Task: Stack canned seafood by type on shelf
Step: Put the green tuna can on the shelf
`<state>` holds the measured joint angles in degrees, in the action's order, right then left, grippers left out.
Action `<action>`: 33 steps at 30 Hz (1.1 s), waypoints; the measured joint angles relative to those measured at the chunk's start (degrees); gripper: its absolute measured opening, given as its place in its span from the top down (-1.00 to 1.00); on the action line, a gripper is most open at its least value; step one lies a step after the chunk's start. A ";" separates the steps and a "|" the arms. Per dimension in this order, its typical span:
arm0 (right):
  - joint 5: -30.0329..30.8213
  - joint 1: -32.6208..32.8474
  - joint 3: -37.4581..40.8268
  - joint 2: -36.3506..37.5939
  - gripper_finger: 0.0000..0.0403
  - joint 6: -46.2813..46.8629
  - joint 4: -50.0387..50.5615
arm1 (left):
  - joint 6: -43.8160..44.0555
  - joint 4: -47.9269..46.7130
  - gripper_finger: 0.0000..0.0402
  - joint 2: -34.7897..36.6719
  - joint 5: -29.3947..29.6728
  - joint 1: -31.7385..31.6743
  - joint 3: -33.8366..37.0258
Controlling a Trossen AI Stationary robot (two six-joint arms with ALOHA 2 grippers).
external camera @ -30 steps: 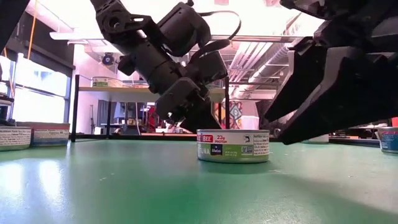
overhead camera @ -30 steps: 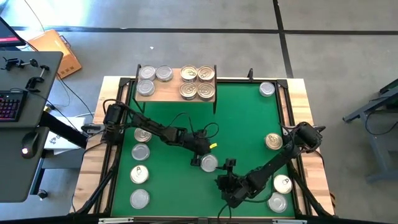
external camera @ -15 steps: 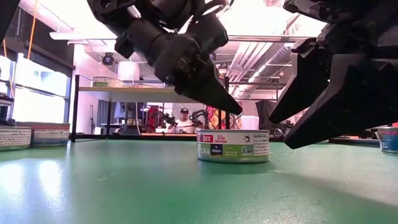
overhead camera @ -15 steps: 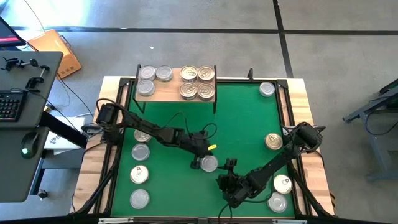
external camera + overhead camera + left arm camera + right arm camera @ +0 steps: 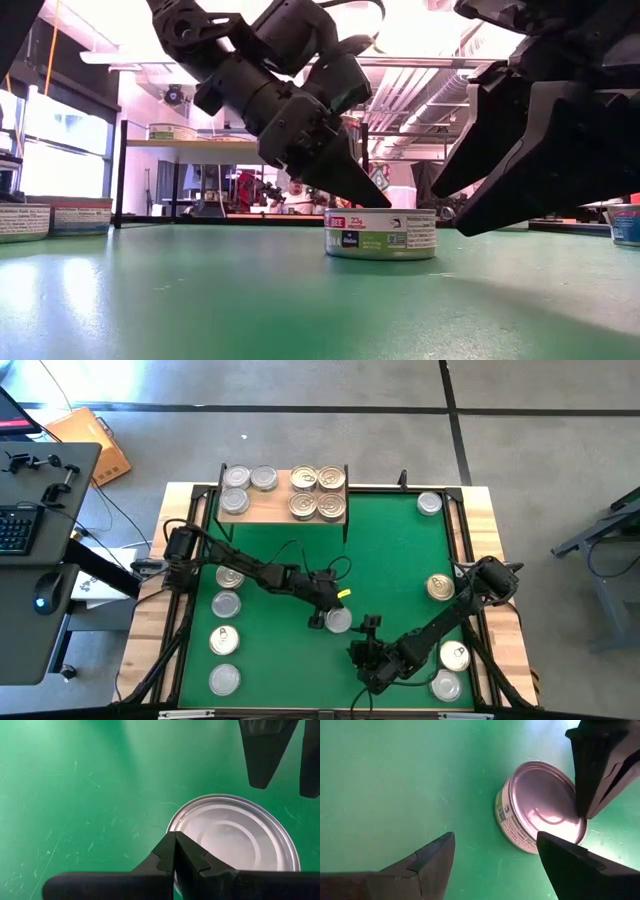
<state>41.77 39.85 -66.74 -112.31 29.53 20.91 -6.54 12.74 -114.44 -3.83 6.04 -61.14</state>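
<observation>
A silver-lidded tuna can (image 5: 338, 620) (image 5: 380, 234) stands upright on the green mat near the middle. My left gripper (image 5: 320, 618) (image 5: 175, 839) is shut, its tips at the can's far rim. My right gripper (image 5: 362, 634) (image 5: 495, 842) hangs open just on the near side of the can, touching nothing. The shelf (image 5: 270, 510), a light-wood board at the far edge, carries three silver-lidded cans (image 5: 238, 488) on its left and several gold-lidded cans (image 5: 318, 492) on its right. My left gripper rests its shut fingertips (image 5: 176, 845) on the edge of the can's lid (image 5: 172, 826), at the side toward the shelf. The fingers come slanting down from the left (image 5: 370, 190). The can stands flat on the mat.
More cans stand on the mat: several in a column at the left (image 5: 226, 622), one at the far right corner (image 5: 428, 503), three along the right edge (image 5: 440, 588). Open mat lies between the middle can and the shelf. A person shows in the room beyond (image 5: 292, 190).
My left gripper, shut throughout, has swung from behind the can toward the table's right, risen, then come down onto the can's lid edge. The can has slid a little toward the right. My right gripper has kept still.
</observation>
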 joint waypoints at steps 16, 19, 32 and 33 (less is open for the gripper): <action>2.68 -1.61 0.00 0.00 -0.33 -3.39 0.72 | -1.58 0.06 1.00 -0.65 -4.51 -2.00 0.04; 2.61 -1.47 0.00 0.00 -0.31 -1.72 0.71 | -1.60 -0.62 1.00 -0.65 -4.51 -1.98 0.08; 2.57 -0.80 -1.25 0.00 -0.31 -1.22 2.43 | -2.12 -0.97 1.00 -0.72 -4.67 -2.19 0.20; 2.57 -0.80 -1.97 0.00 -0.31 -1.05 3.35 | -2.12 -0.89 1.00 -0.72 -4.81 -2.31 0.36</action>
<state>44.34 39.05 -68.71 -112.31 28.48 24.26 -8.67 11.84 -115.15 -8.64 3.72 -60.79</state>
